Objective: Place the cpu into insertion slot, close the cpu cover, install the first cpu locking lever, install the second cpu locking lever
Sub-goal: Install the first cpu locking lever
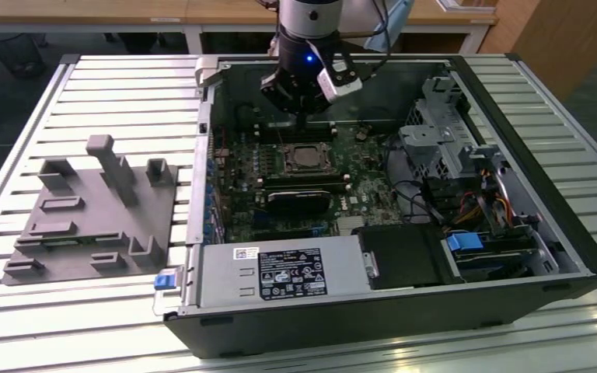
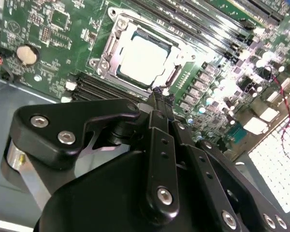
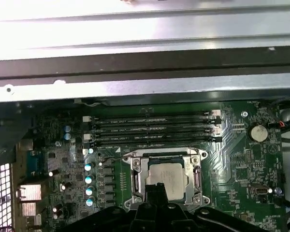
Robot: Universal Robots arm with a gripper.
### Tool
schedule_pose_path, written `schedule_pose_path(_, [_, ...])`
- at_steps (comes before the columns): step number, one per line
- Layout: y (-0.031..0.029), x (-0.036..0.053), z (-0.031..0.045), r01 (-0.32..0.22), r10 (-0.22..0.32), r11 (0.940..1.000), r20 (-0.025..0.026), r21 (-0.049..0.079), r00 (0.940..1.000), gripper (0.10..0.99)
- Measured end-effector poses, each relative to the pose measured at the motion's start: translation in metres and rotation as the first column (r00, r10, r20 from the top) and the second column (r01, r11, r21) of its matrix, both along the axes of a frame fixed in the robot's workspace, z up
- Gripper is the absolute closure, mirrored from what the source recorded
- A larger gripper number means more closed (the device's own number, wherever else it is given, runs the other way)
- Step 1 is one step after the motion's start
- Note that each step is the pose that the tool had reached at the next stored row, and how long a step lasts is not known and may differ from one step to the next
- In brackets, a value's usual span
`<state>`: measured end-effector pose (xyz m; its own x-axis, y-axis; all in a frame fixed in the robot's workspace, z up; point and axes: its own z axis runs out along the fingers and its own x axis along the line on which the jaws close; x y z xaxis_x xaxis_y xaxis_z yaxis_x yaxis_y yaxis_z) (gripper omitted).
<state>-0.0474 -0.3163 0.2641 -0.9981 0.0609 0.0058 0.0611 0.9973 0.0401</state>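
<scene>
The pincer (image 2: pixel 159 97) is clenched, its black fingers (image 2: pixel 157 145) drawn together to a point with nothing between them. It hangs over the green board (image 3: pixel 241 159) inside the open case (image 1: pixel 578 249), tips pointing almost straight down.

The cpu (image 2: pixel 144 57) lies just ahead of the fingertips, apart from them. It sits flat in the slot, silver top up. The cover (image 2: pixel 110 48) is down over it, its silvery frame lying around the cpu's edges, and the chip shows through the cut-out. I cannot tell whether the thin levers beside the frame are latched.

In the first wrist view the pincer (image 3: pixel 157 192) reaches the near edge of the cpu (image 3: pixel 165 175). The cover (image 3: pixel 139 175) flanks the chip on both sides. Four long black memory slots (image 3: pixel 154 128) run beyond the socket, farther from the tips than the cpu.

In the second wrist view the same bank of memory slots (image 2: pixel 99 89) runs under the pincer's knuckles, between its body and the socket. A round coin cell (image 2: pixel 26 54) sits on the board, well off to the side of the fingers.

In the exterior view the pincer (image 1: pixel 307 116) hangs from the arm at the far side of the case. The cpu (image 1: pixel 305 159) is just below the tips there. A grey fixture (image 1: pixel 91 210) rests on the slatted table (image 1: pixel 122 85), well apart from the pincer, on the exterior view's left.
</scene>
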Motion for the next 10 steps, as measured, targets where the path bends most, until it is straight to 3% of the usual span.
schedule_pose_path(4, [0.0000, -0.0075, 0.0001, -0.005, 0.005, 1.0000, 0.0008, 0.000, 1.0000, 0.980])
schedule_pose_path(10, [0.0000, -0.0219, 0.0001, -0.005, 0.005, 1.0000, 0.0062, 0.001, 1.0000, 0.980])
